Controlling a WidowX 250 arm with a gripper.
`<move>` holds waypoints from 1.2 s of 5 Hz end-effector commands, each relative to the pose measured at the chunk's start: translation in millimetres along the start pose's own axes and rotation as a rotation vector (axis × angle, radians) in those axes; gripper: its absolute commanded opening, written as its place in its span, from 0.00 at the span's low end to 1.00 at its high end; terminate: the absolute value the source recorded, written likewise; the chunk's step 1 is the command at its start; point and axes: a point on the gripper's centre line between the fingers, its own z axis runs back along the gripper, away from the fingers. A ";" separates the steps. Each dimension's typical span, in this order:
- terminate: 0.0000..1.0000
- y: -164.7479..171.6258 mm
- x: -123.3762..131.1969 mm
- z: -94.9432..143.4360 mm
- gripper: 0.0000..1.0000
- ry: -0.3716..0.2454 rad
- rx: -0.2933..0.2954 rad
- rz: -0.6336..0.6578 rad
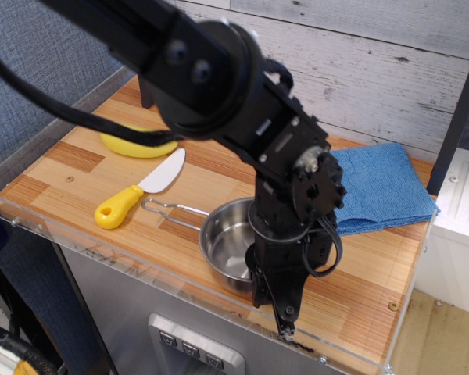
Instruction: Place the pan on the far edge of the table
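The pan sits at six o'clock on the tabletop, close to its acrylic edge, wire handle pointing to nine. My jaws pinch its right rim. Thin polished steel: I judge it light, rigid and slick, so the rim grip could slip or let it swing.

A yellow banana-shaped toy lies at upper left, partly hidden. Just below it, a toy knife with a yellow handle and white blade lies diagonally. A folded blue cloth sits at right, before a whitewashed plank wall.
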 end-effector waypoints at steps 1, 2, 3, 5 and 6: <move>0.00 3.9 -1.5 3.5 1.00 0.037 0.052 0.000; 0.00 4.8 -3.2 2.7 1.00 0.041 0.067 0.004; 0.00 2.8 -3.5 4.9 1.00 0.039 0.074 0.007; 0.00 10.7 -5.0 21.4 1.00 -0.004 0.062 0.051; 0.00 12.4 -4.9 36.2 1.00 -0.030 0.071 0.060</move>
